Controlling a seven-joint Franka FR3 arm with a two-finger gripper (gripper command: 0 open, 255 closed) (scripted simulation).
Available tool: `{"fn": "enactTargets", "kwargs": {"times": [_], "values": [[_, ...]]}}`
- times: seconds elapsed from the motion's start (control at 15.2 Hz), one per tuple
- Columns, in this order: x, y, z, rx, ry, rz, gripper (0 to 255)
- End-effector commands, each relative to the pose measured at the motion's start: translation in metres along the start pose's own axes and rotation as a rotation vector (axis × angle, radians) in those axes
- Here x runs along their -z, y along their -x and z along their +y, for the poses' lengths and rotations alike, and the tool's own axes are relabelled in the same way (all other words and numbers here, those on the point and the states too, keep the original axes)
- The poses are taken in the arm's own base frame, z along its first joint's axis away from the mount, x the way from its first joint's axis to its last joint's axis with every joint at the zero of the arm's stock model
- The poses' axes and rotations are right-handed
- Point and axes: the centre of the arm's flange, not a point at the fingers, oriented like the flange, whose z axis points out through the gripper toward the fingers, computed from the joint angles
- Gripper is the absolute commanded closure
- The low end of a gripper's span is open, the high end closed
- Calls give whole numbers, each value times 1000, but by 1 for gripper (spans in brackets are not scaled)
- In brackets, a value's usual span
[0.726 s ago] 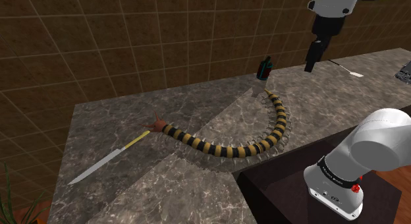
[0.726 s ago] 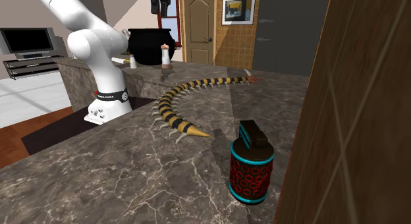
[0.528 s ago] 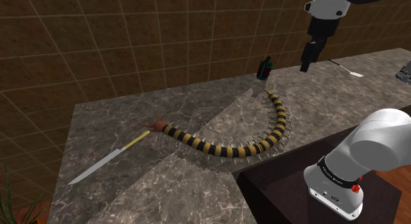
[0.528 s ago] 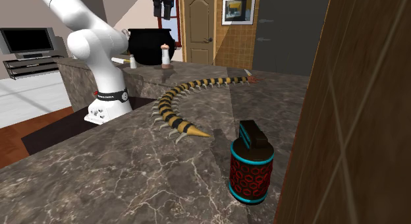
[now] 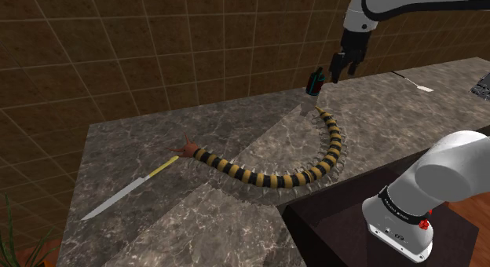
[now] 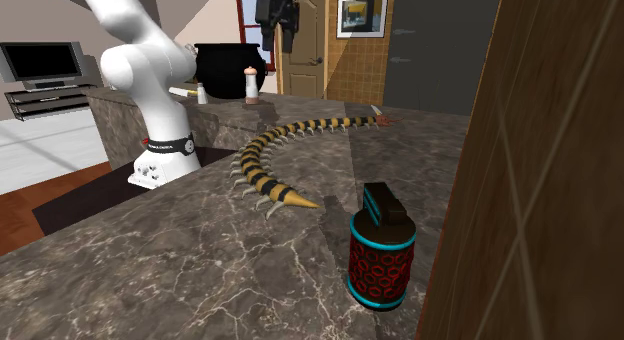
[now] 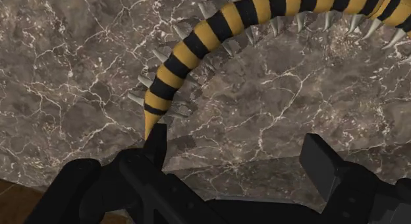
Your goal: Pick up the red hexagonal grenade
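The pincer [image 5: 342, 71] had swung in across the tabletop [image 5: 196, 218] over that last half-second and now hung high above the counter, still short of the grenade [image 5: 315, 82]. The grenade stood upright by the tiled wall, below the pincer and off to its side. Its fingers [image 7: 156, 147] stood apart with nothing between them, and beneath them lay the tail of the striped toy centipede [image 7: 197, 45]. To my eye the approach was still under way. It had yet to line up over the grenade and come down.
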Motion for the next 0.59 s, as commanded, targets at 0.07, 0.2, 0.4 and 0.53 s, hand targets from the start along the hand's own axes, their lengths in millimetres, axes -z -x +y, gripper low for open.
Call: {"fn": "enactTargets", "kwargs": {"times": [0.07, 0.2, 0.4, 0.53], "values": [[-16, -31, 15, -82, -3, 16, 0], [-26, -52, 25, -135, -4, 26, 0], [-41, -81, 44, -215, -6, 41, 0], [-51, -100, 57, -268, -8, 51, 0]]}}
